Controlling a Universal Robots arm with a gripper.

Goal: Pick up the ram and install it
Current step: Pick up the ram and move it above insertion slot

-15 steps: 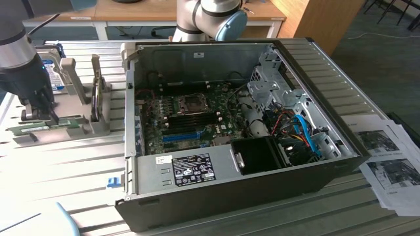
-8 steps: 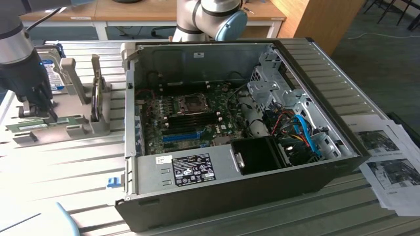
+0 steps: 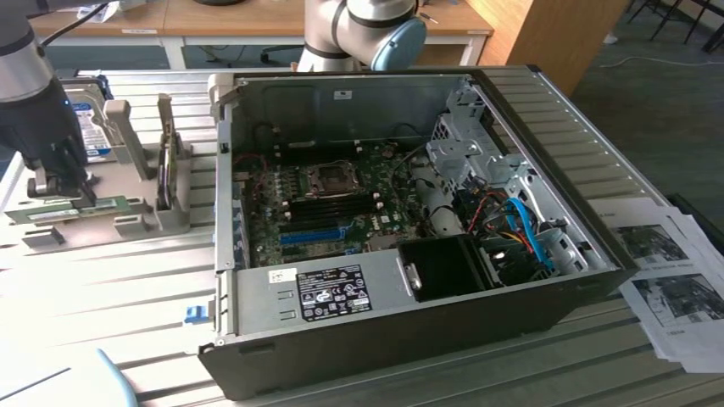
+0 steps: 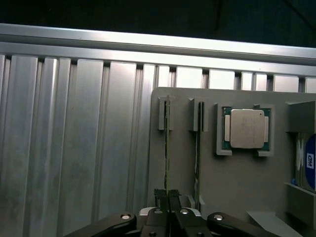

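Exterior view first: the arm (image 3: 29, 59) comes down on the exterior view's left, and the gripper (image 3: 57, 188) sits low over a grey holder (image 3: 136, 222) on the slatted metal table (image 3: 125, 280). The ram (image 3: 100, 203) is the green strip held on edge above that holder, right under the gripper. A hard drive (image 3: 88, 127) with a blue and white label stands upright in the same holder, just behind. The open computer case (image 3: 396, 331) lies well apart from all that, filling the middle of the shot, with the motherboard (image 3: 328, 203) exposed inside. Some printed papers (image 3: 667, 280) lie on the exterior view's right, beside the case.

Wrist view: you're looking straight down the ram (image 4: 166, 148) edge-on, so it's just a thin dark line. Its far end is above a little bracket of the holder (image 4: 237, 182). The gripper (image 4: 167, 193) is pinched narrow, with a fingertip (image 4: 159, 196) on each side of the stick, so it's clamped on the ram, which is lifted out of the holder rather than seated. A second stick (image 4: 198, 148) stands in the next slot, just beside and parallel. Past that, a processor chip (image 4: 246, 128) lies flat in its own recess, and the hard drive (image 4: 308, 163) label peeks in at the edge.
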